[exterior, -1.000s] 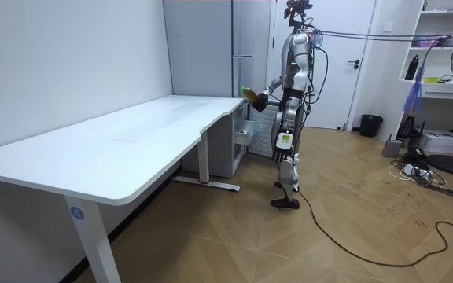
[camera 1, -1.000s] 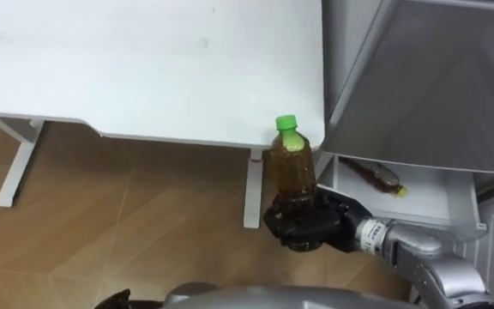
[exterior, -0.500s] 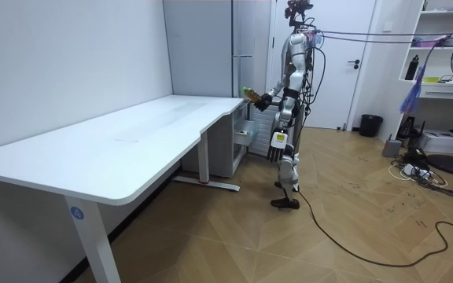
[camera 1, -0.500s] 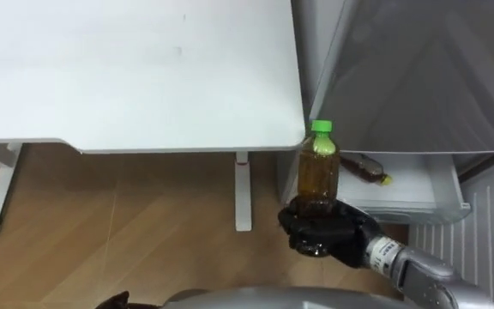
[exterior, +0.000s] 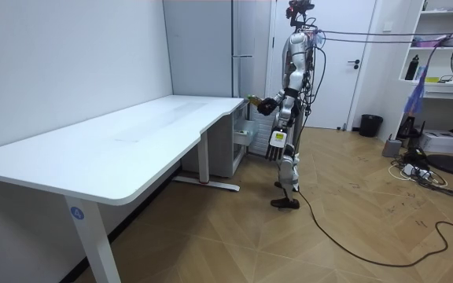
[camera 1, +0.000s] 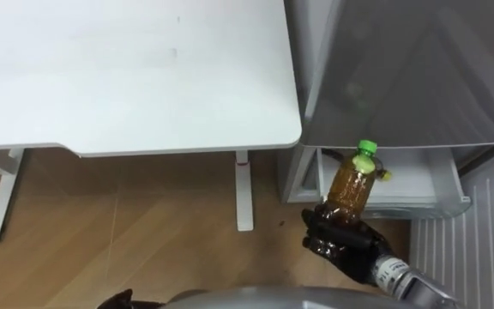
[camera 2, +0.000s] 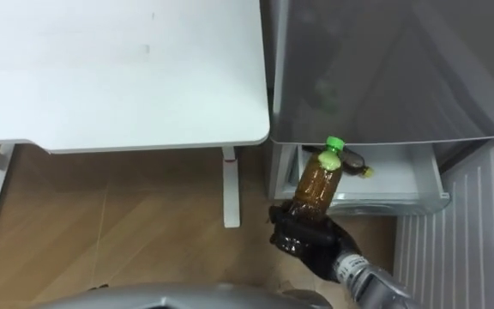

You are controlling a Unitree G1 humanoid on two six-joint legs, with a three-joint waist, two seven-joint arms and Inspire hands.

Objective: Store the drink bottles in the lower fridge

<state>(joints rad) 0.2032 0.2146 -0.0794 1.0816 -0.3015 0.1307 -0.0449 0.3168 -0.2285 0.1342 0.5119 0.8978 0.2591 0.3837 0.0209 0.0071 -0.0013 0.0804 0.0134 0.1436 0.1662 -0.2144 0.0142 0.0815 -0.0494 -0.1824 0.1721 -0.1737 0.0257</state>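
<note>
right robot hand (camera 1: 337,240) has its fingers curled round the bottom of a drink bottle (camera 1: 352,184), amber liquid, green cap, tipped a bit to the right; it's held up off everything, just in front of the pulled-out lower fridge drawer (camera 1: 427,190); the drawer's white inside with another brown bottle (camera 2: 355,161) lying on its side in it; grey fridge (camera 1: 410,69) sits right beside the white desk (camera 1: 135,77); left robot hand (exterior: 278,141) hangs by the hip, can't tell how open it is

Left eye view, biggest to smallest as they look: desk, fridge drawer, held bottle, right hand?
1. Desk
2. Fridge drawer
3. Held bottle and right hand look alike, so unranked; both are nearest the camera.
</note>
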